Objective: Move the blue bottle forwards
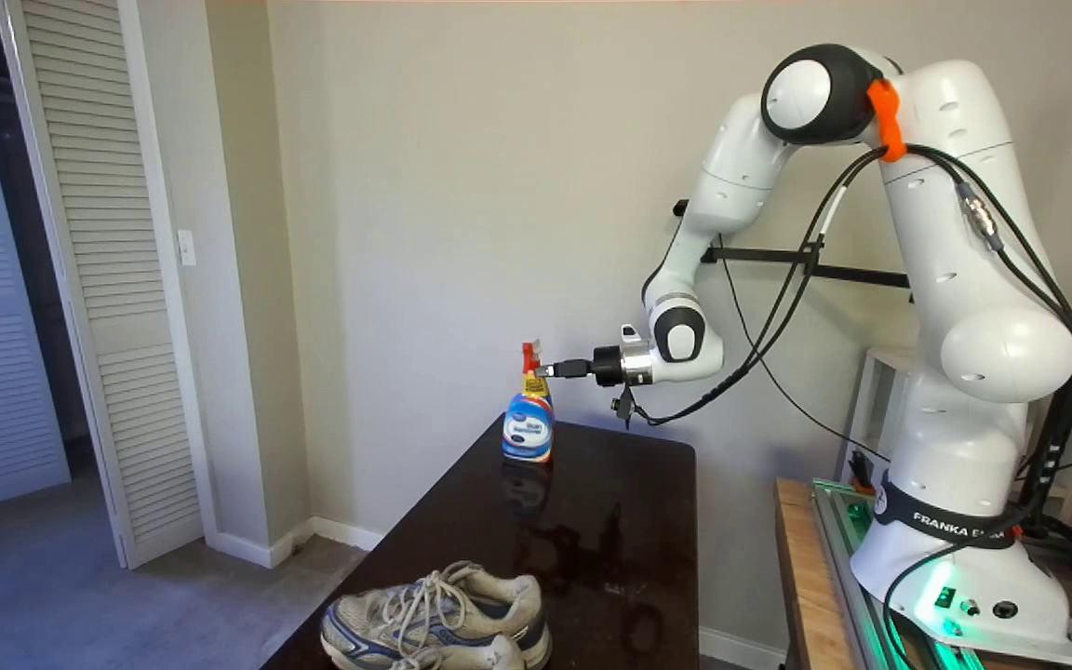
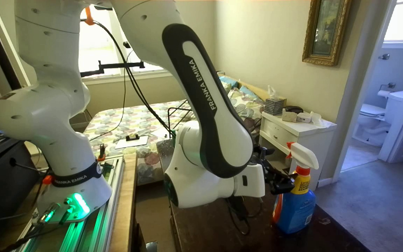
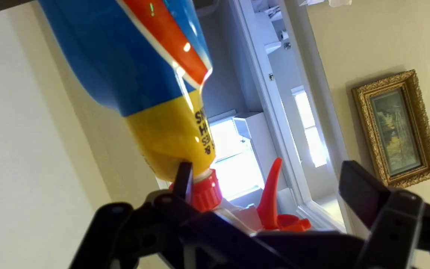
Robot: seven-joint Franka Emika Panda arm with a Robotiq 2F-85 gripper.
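The blue bottle stands upright on the dark table [image 1: 629, 484], near its far end in an exterior view [image 1: 528, 430]. It is a spray bottle with a blue body, yellow neck, red collar, white spray head and red trigger. It also shows in an exterior view [image 2: 295, 211] and upside down in the wrist view [image 3: 125, 56]. My gripper [image 3: 271, 179] is open, its fingers wide apart. One finger overlaps the bottle's neck and collar in the wrist view; I cannot tell if it touches. In an exterior view the gripper [image 1: 545, 370] is level with the bottle's neck.
A pair of sneakers [image 1: 443, 614] lies on the near end of the table. A wall stands close behind the table. A cable [image 2: 238, 220] hangs under the wrist. A white nightstand [image 2: 292, 134] and a bed [image 2: 138, 115] are beyond the table.
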